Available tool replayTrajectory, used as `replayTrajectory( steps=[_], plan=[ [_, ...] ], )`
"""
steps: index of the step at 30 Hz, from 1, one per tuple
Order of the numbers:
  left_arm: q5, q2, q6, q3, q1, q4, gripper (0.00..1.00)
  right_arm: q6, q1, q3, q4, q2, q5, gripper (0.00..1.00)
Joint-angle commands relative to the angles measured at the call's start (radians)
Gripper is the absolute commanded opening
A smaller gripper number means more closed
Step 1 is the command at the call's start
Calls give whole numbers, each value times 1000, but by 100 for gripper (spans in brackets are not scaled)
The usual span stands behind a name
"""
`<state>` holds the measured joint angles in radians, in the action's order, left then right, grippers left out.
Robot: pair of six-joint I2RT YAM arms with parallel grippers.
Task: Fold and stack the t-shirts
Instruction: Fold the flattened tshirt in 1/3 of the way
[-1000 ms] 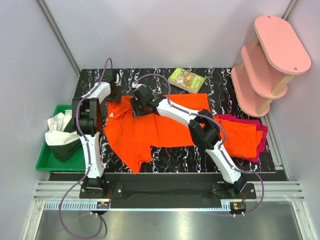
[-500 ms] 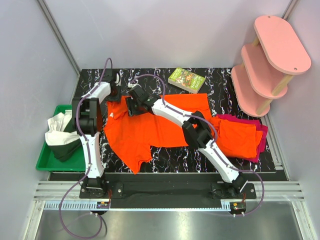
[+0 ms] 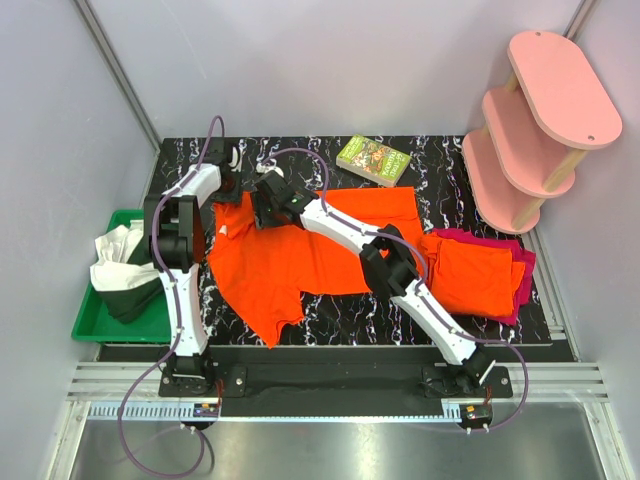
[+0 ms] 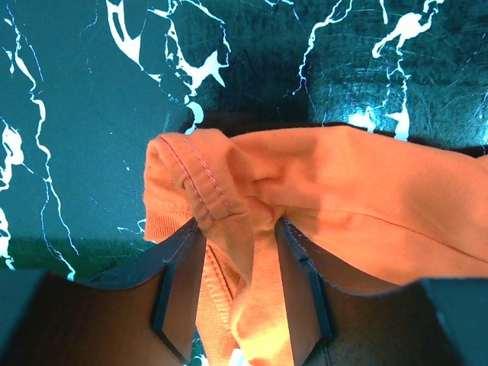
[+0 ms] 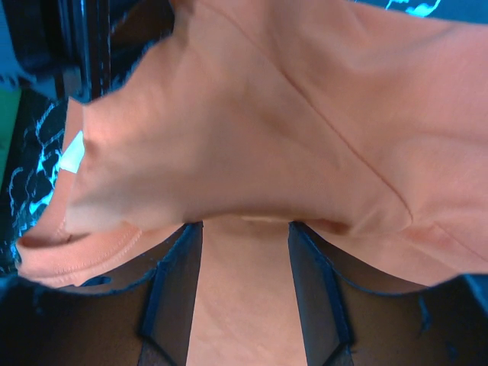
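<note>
Fingers (image 4: 179, 284) on t-shirt (image 4: 366, 200); cloths (image 3: 116, 256) in tray (image 3: 86, 326)

1 spread orange tee (image 3: 300, 265), 1 folded orange tee (image 3: 480, 275), 1 magenta tee (image 3: 524, 270), 1 book (image 3: 373, 160), 1 tray (image 3: 85, 325), 1 shelf (image 3: 560, 90).

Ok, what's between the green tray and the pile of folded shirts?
The top view shows an orange t-shirt spread out there, with the left arm and right arm reaching onto it.
</note>
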<state>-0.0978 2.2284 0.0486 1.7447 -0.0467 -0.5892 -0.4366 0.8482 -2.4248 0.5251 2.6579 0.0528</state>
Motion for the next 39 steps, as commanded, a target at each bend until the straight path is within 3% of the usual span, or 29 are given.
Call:
replayTrajectory(
  steps=[1, 7, 14, 26, 39],
  plan=[
    [29, 2, 16, -14, 2, -11, 47, -25, 2, -78, 6, 30, 38, 56],
    [33, 7, 19, -10, 2, -14, 47, -42, 2, -83, 6, 53, 44, 52],
    [40, 10, 22, -4, 2, -18, 47, -50, 0, -82, 7, 60, 81, 41],
    [41, 16, 22, -1, 2, -23, 46, -57, 2, -42, -2, 10, 104, 2],
    [43, 25, 19, 10, 2, -34, 44, -16, 25, 78, -34, -107, 148, 0]
  ],
)
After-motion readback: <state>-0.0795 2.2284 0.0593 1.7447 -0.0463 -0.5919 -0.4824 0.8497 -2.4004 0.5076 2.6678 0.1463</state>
